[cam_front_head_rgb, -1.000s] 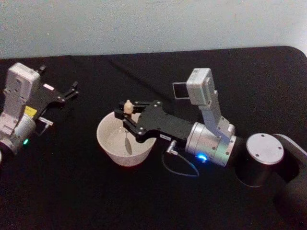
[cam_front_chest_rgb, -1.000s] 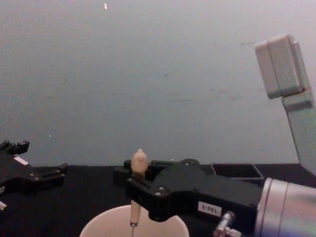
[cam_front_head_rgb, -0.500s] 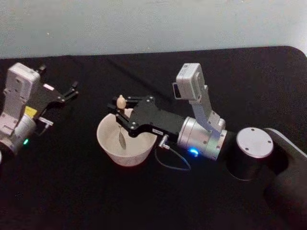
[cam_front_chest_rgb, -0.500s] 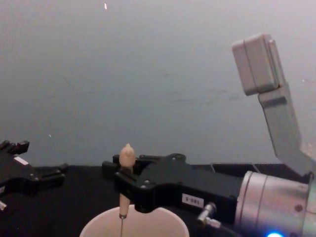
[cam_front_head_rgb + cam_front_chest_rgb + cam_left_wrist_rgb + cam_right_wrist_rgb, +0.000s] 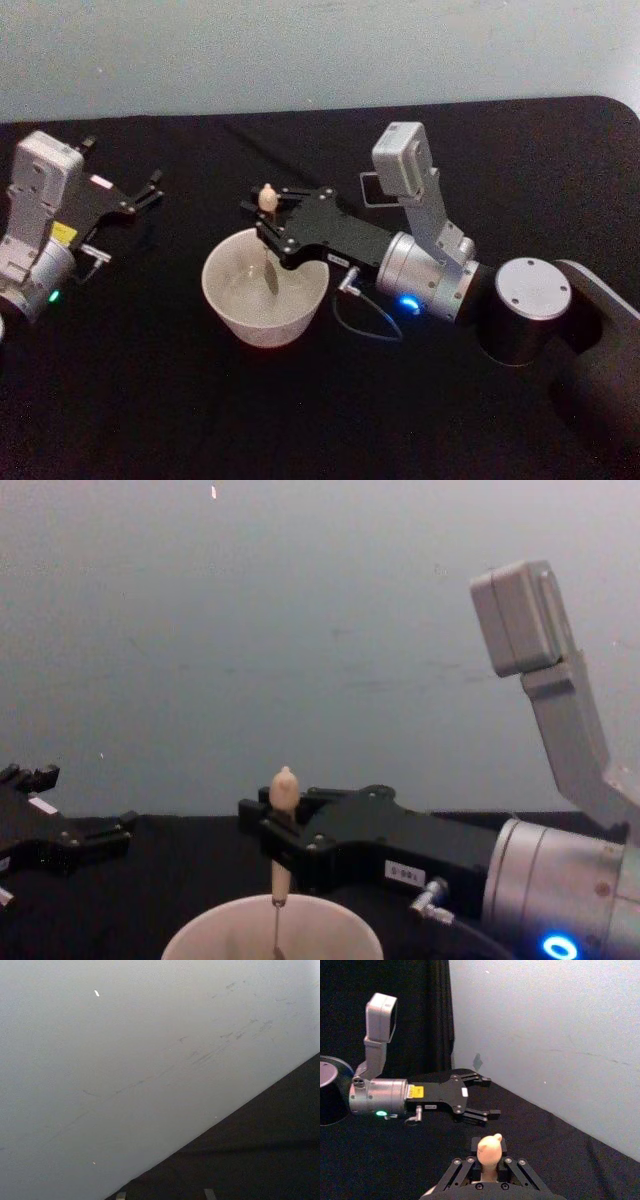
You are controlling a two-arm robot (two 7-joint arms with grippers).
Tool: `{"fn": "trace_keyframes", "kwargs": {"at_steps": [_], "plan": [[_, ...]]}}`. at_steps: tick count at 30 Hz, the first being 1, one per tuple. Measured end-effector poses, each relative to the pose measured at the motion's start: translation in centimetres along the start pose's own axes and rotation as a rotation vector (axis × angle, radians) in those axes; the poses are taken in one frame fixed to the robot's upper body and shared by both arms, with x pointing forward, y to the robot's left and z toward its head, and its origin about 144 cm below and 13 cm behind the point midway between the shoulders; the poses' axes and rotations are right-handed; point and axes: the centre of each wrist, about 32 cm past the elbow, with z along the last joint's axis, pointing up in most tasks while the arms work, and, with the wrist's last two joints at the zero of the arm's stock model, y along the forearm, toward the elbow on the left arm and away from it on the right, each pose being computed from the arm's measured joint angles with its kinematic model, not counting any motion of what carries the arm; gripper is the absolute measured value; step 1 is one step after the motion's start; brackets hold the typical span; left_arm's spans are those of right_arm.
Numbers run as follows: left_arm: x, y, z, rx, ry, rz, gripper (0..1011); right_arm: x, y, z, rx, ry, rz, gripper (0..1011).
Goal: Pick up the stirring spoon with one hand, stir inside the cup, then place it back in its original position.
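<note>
The cream-white cup (image 5: 248, 322) stands on the black table left of centre. My right gripper (image 5: 266, 214) reaches in from the right, level over the cup's far rim, and is shut on the stirring spoon (image 5: 266, 198). The spoon hangs upright: its beige knob (image 5: 285, 784) sticks up above the fingers, and its thin shaft and silver bowl (image 5: 271, 281) reach down inside the cup (image 5: 205, 930). In the right wrist view the knob (image 5: 489, 1149) shows between the fingers. My left gripper (image 5: 150, 190) rests open at the table's left side, apart from the cup.
A small dark square-mouthed holder (image 5: 369, 188) sits behind my right wrist camera, mostly hidden by it. The black table ends at a pale wall (image 5: 320, 50) behind. My left gripper (image 5: 476, 1099) also shows in the right wrist view, parked over bare black cloth.
My right gripper has swung the spoon round inside the cup: first towards the left, then back right and towards the far rim. The left arm has not moved.
</note>
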Motion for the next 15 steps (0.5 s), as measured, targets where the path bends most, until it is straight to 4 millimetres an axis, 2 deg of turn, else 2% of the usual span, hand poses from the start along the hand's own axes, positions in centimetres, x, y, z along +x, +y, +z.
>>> {"fn": "trace_keyframes", "kwargs": {"at_steps": [15], "plan": [[0.0,0.0,0.0,0.0,0.0,0.0,1001,0.0,-2.2,0.0,-0.003,0.01,-0.029,164]]}}
